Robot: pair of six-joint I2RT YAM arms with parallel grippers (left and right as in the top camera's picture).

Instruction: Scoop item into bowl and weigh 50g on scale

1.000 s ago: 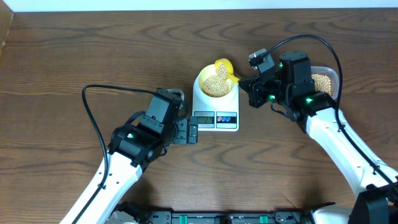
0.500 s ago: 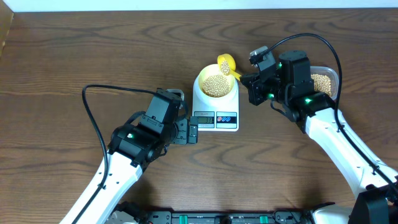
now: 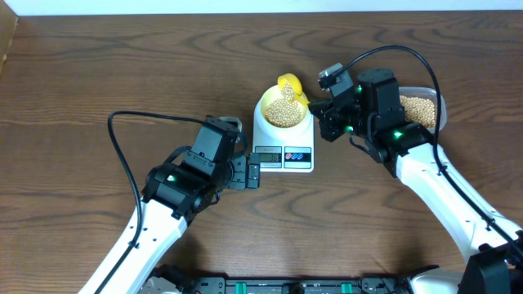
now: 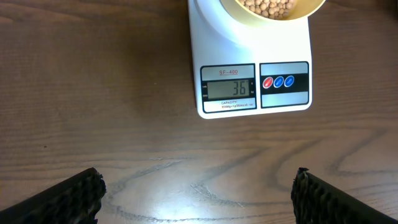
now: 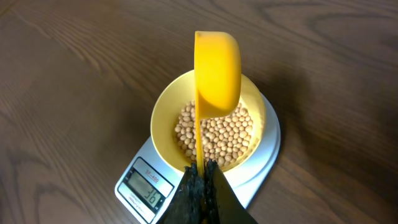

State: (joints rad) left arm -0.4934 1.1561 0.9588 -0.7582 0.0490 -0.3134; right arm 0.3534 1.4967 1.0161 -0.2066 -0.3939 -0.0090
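- Plenty of beans (image 5: 224,134) in bowl (image 5: 163,118) on scale (image 4: 249,53), middle of desk (image 3: 122,65); reads 36, short of fifty.
- Right hand (image 5: 200,173) clamped on scoop (image 5: 217,68) handle, scoop tipped over bowl; left hand (image 4: 199,199) spread wide, empty.
- Top up in small pours from tub (image 3: 441,98), watching display (image 4: 228,88).
- Scoop still holds some; tub half hidden by right arm (image 3: 433,175).

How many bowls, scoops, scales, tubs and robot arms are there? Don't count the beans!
bowl: 1
scoop: 1
scale: 1
tub: 1
robot arms: 2, the left arm and the right arm
Total: 6
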